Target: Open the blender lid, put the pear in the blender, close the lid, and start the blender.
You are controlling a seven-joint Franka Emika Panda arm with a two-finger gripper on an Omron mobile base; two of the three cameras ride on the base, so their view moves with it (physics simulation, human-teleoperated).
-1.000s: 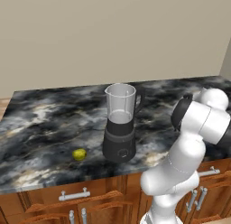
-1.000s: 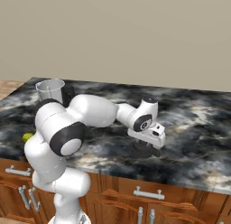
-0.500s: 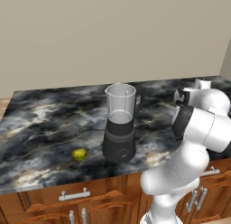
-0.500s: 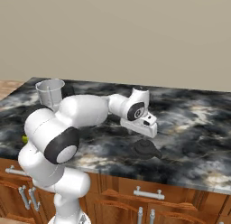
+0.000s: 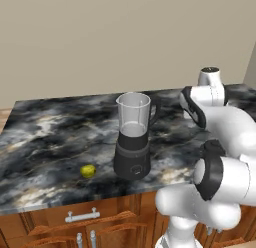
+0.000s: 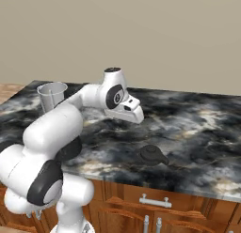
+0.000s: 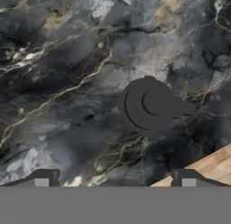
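Observation:
The blender (image 5: 132, 142) stands mid-counter, its clear jar open at the top; the jar's rim (image 6: 52, 92) also shows at the left of the right base view. The black blender lid (image 6: 151, 154) lies flat on the counter near the front edge, knob up, and appears again below the hand as the lid (image 7: 151, 105). My gripper (image 7: 115, 180) hovers above the lid, open and empty, its fingertips (image 7: 41, 179) wide apart. From the right base, the gripper (image 6: 135, 114) hangs well above the counter, up and left of the lid. The yellow-green pear (image 5: 88, 170) rests on the counter left of the blender base.
The dark marble counter (image 5: 45, 137) runs wide to both sides, backed by a beige wall. Wooden drawers with metal handles (image 6: 155, 201) sit under its front edge. My own arm (image 5: 225, 127) arches over the counter's right part.
The gripper went from shut to open and let the lid go onto the counter. The hand then rose and drew back from it toward the blender.

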